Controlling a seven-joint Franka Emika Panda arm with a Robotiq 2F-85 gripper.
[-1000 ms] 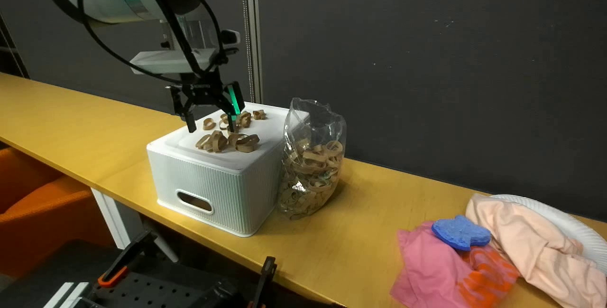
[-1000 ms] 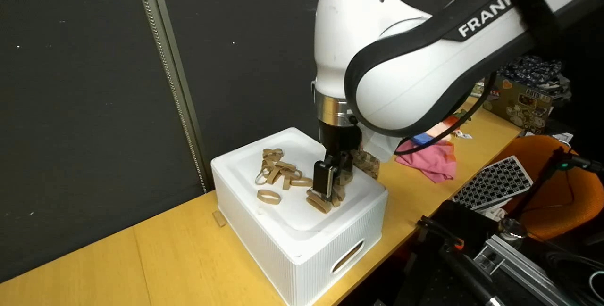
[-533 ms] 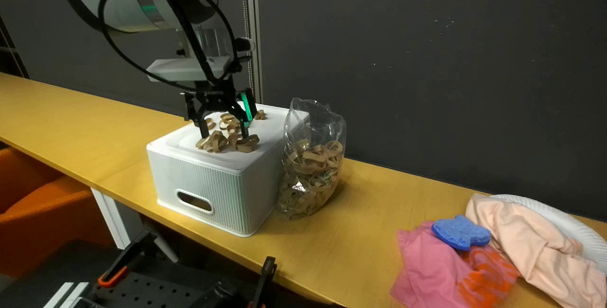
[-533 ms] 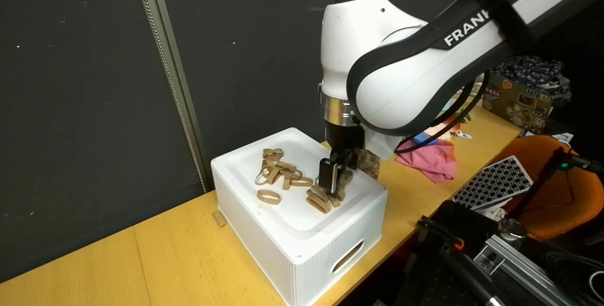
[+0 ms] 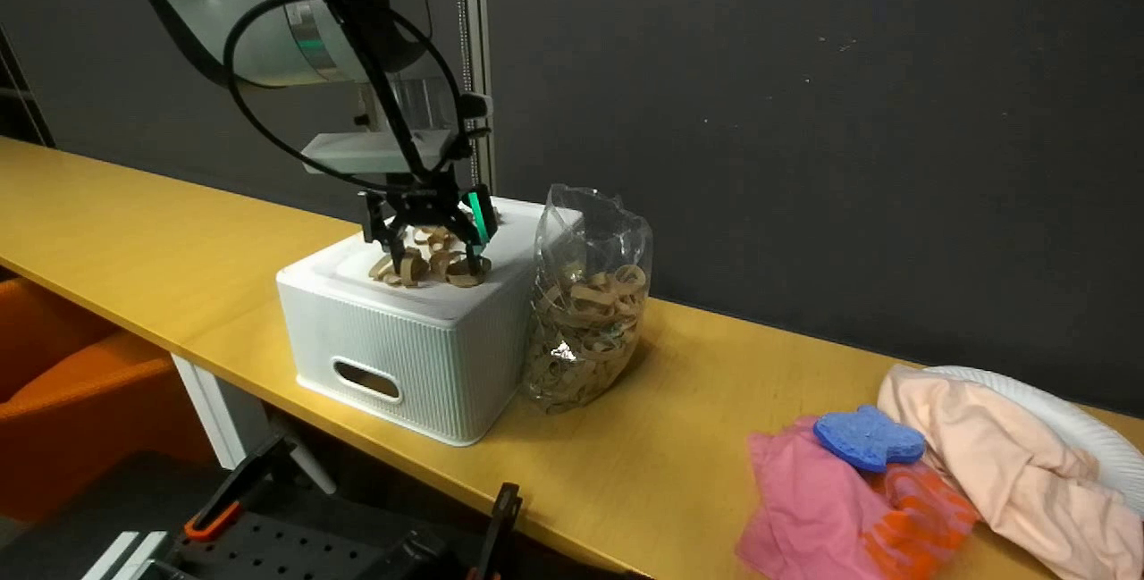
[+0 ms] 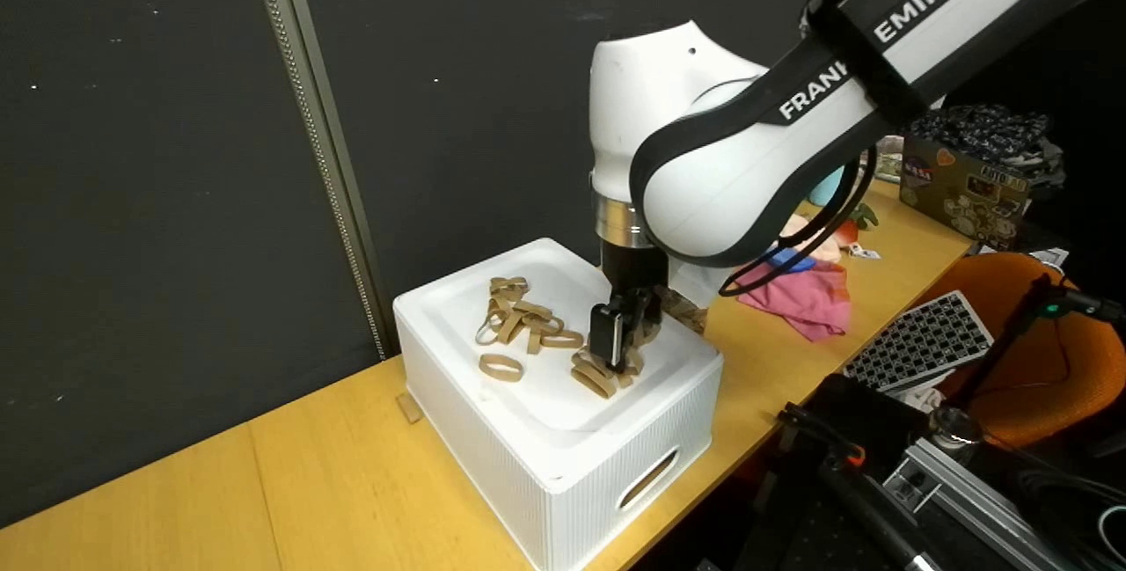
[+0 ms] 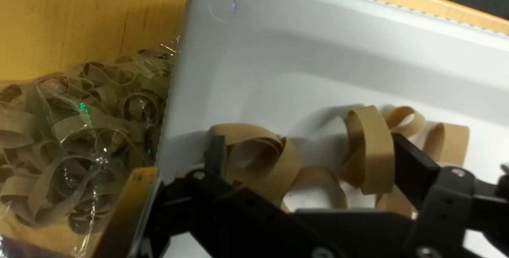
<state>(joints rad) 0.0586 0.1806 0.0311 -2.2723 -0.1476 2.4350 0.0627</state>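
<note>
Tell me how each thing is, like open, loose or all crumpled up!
White box: closed side up
Tan bands: loose loops on the box
Gripper: open, straddling some bands
Plastic bag: standing, partly full of bands
Pink cloth: crumpled
Peach cloth: crumpled
Blue sponge-like piece: resting on the pink cloth
White plate: partly covered

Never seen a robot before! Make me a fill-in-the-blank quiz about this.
The pincer at the tan rubber bands stands ____, not shut.
These bands lie on a box coloured ____.
Beside it, more bands sit inside a clear plastic ____.
The sponge on the pink cloth is coloured ____.

open; white; bag; blue
</note>
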